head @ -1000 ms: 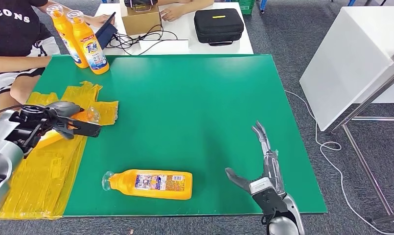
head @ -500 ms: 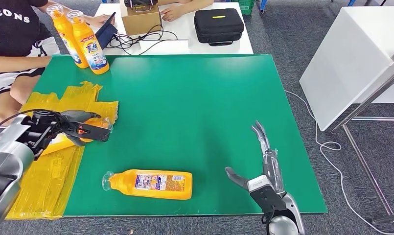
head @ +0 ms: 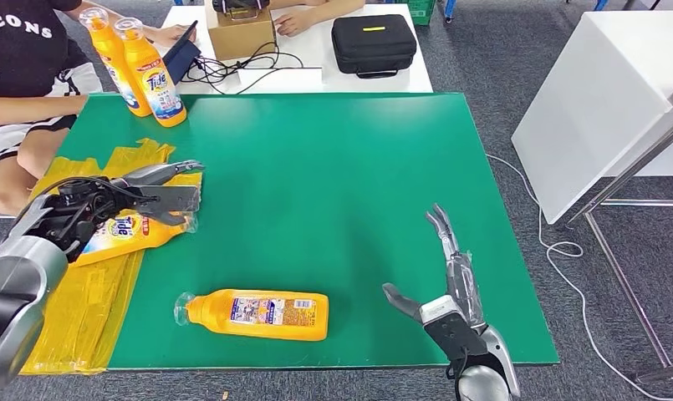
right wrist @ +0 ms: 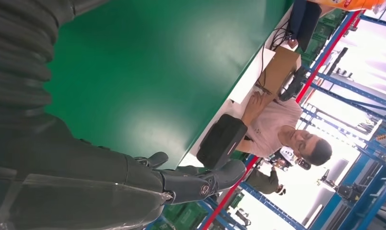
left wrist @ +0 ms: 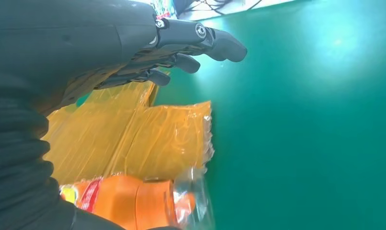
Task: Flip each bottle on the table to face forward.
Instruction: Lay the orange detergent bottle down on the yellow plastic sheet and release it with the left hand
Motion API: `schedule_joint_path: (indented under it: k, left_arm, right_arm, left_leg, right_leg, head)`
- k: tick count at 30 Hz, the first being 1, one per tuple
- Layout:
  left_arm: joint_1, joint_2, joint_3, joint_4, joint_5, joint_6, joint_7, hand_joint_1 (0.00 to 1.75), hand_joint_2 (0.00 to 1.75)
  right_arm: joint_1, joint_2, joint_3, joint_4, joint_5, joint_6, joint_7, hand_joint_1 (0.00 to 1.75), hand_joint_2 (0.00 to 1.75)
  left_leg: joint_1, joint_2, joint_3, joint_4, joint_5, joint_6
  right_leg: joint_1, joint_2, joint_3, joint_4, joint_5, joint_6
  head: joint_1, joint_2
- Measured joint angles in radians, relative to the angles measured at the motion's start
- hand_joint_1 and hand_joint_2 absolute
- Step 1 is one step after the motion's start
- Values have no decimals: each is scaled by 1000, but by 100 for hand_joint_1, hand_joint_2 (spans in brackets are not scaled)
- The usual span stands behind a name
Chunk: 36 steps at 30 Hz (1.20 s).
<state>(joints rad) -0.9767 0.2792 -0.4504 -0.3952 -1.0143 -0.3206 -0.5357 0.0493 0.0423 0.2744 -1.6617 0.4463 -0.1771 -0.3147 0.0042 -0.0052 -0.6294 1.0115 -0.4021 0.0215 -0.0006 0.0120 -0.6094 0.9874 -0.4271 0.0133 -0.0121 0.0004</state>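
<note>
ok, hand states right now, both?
Left hand: open, fingers spread above the bottle on the yellow bags, not gripping.
Right hand: open, empty.

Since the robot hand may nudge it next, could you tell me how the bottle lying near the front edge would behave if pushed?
The bottle lies on its side on the smooth table, so it would probably slide. Its body looks fairly flat, so rolling seems unlikely. It appears full, so likely heavy.

silver arms, dark hands (black cables)
</note>
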Motion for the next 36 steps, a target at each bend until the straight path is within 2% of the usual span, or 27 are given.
schedule_joint_path:
  k: [5,8,11,15,17,20,23,26,31,36]
  left_arm:
    - [9,-4,26,-20,64,43,-23,0,175]
    - [43,-9,86,-84,220,99,-53,0,175]
    - [113,-26,176,-225,415,94,-61,0,175]
    - [233,-93,289,-471,612,50,-26,0,175]
    - [286,-140,327,-575,681,29,-18,0,175]
    - [360,-203,352,-700,738,8,-30,0,175]
    - [439,-246,354,-787,765,0,-73,0,175]
    - [505,-273,357,-845,792,0,-104,0,175]
    - [567,-306,382,-911,864,-5,-116,0,175]
    - [606,-335,426,-959,946,-15,-108,0,175]
  right_arm:
    - [-1,-2,4,0,12,3,1,0,175]
    - [-3,-3,13,1,58,-11,-7,0,175]
    - [-16,-3,44,4,166,-61,-21,0,175]
    - [-71,2,121,19,363,-103,32,0,175]
    - [-122,5,172,42,434,-75,81,0,175]
    - [-210,9,261,113,487,15,124,0,175]
    - [-288,24,345,197,483,84,103,0,175]
    - [-347,43,409,267,463,108,68,0,175]
    - [-414,68,471,347,412,147,37,0,175]
    - [-476,116,525,458,347,201,30,0,175]
  left_leg:
    - [0,0,0,0,0,0]
    - [0,0,0,0,0,0]
    - [0,1,0,0,0,0]
    - [0,1,0,0,0,0]
    - [0,1,0,0,0,0]
    - [0,1,0,0,0,0]
    - [0,1,0,0,0,0]
    - [0,0,0,0,0,0]
    - [0,0,0,0,0,0]
    - [0,0,0,0,0,0]
  right_leg:
    - [0,0,0,0,0,0]
    - [0,0,0,0,0,0]
    - [0,0,0,0,0,0]
    - [0,0,0,0,0,0]
    - [-1,0,0,0,0,0]
    - [-1,0,0,0,0,0]
    - [0,0,1,0,0,0]
    - [0,0,0,0,0,0]
    - [1,0,0,0,0,0]
    - [1,0,0,0,0,0]
  head:
    - [0,0]
    - [0,0]
    - [0,0]
    - [0,0]
    - [0,0]
    - [0,0]
    - [0,0]
    - [0,0]
    - [0,0]
    - [0,0]
